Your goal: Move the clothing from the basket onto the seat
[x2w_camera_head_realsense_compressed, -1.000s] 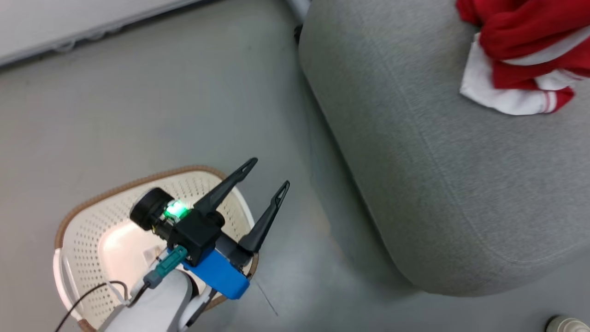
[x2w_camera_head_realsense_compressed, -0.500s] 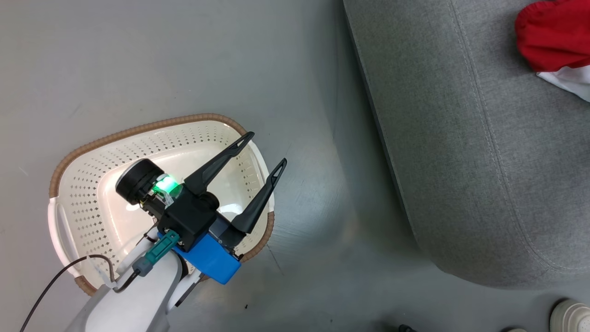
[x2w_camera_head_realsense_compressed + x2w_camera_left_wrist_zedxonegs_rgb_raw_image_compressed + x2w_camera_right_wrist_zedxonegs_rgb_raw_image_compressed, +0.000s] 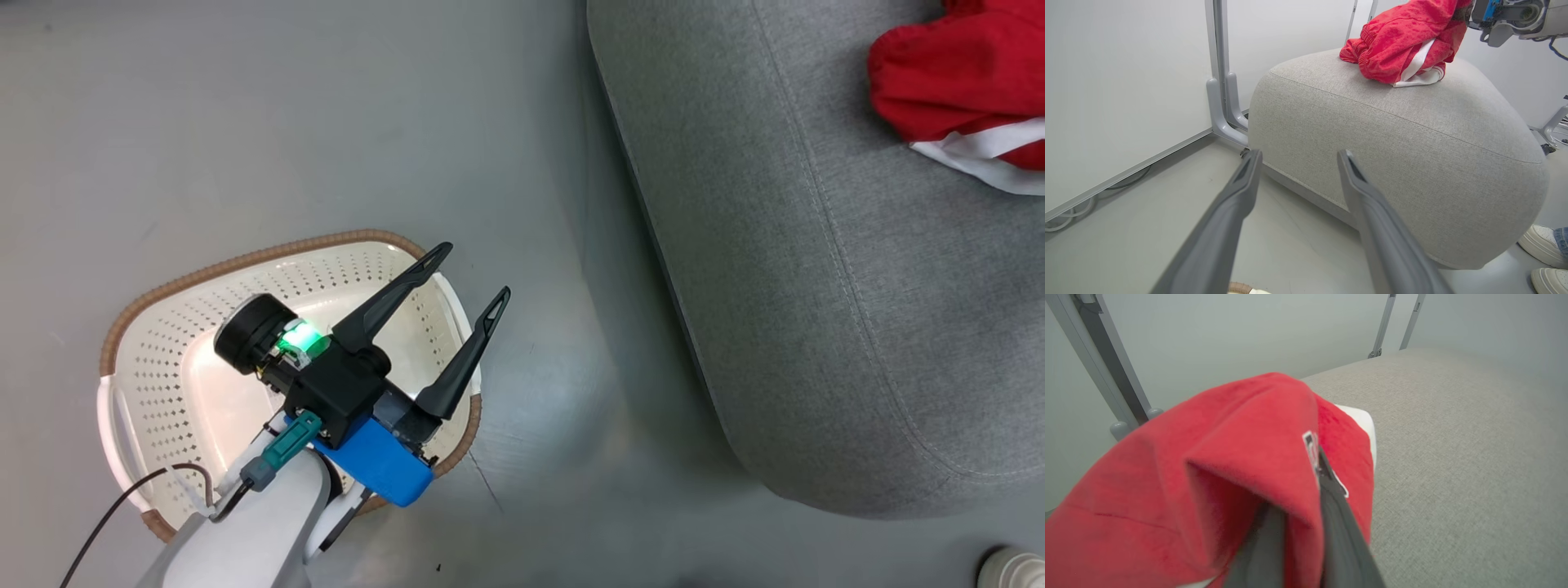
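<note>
Up at 1 o'clock on light-grey upholstered seat (image 3: 816, 286): bright red white-trimmed clothing (image 3: 947, 73) pinched in my right gripper (image 3: 1296, 490), for drop. 8 o'clock: left gripper (image 3: 475, 268) spread, idle over empty-looking cream perforated plastic basket (image 3: 163, 359).

Red clothing (image 3: 947, 73) on grey seat (image 3: 816, 286), basket (image 3: 155, 367) nearby

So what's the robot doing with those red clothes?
It is moving laundry from the basket on the floor onto the grey seat. The red clothing lies bunched on the seat, and the right jaws are closed on a fold of it. The left jaws hang open over the basket, which looks empty where it shows.
</note>
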Tool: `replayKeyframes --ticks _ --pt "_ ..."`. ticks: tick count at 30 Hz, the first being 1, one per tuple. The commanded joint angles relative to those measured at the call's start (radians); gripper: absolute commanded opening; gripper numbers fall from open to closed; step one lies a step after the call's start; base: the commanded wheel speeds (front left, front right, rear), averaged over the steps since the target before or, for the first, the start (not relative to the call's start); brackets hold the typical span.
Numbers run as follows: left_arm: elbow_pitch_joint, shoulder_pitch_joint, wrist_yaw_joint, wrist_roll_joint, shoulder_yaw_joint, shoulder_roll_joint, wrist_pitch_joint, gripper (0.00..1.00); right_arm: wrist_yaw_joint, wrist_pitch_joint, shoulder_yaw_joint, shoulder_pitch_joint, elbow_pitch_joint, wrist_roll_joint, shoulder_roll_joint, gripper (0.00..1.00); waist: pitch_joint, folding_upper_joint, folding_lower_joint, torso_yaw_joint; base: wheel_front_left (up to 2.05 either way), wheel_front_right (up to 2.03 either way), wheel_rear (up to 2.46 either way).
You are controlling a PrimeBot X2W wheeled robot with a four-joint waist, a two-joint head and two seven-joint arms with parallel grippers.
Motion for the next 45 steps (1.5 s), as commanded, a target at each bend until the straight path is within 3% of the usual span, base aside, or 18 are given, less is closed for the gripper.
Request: replayKeyframes --ticks 1,11,20,25,35,45 --pt "0.004 0.01 -0.002 -0.004 0.007 0.0 -0.003 1.0 -0.001 -0.007 0.005 0.0 0.006 -0.007 -0.008 1.0 -0.013 -0.0001 -0.0001 0.001 0.0 0.0 0.0" --pt "0.04 0.087 -0.002 -0.022 0.063 -0.073 -0.003 1.0 -0.001 -0.021 0.035 0.084 0.013 -0.016 -0.024 1.0 -0.161 -0.0001 -0.0001 0.035 0.0 0.0 0.0" --pt "0.069 0.204 -0.002 -0.041 0.131 -0.149 -0.003 1.0 -0.001 -0.019 0.078 0.277 -0.116 -0.054 -0.017 1.0 -0.332 -0.0001 -0.0001 0.102 0.0 0.0 0.0" --pt "0.077 0.276 -0.002 -0.044 0.191 -0.166 -0.003 1.0 -0.001 -0.008 0.084 0.414 -0.252 -0.079 0.044 1.0 -0.41 -0.0001 -0.0001 0.133 0.0 0.0 0.0" --pt "0.084 0.426 -0.001 -0.039 0.331 -0.184 -0.003 1.0 -0.001 0.065 0.154 0.68 -0.585 -0.134 0.226 1.0 -0.525 -0.0001 -0.0001 0.188 0.0 0.0 0.0" --pt "0.086 0.505 -0.001 -0.024 0.456 -0.212 -0.003 1.0 -0.001 0.092 0.236 0.892 -0.764 -0.187 0.315 1.0 -0.566 -0.0001 -0.0001 0.278 0.0 0.0 0.0"
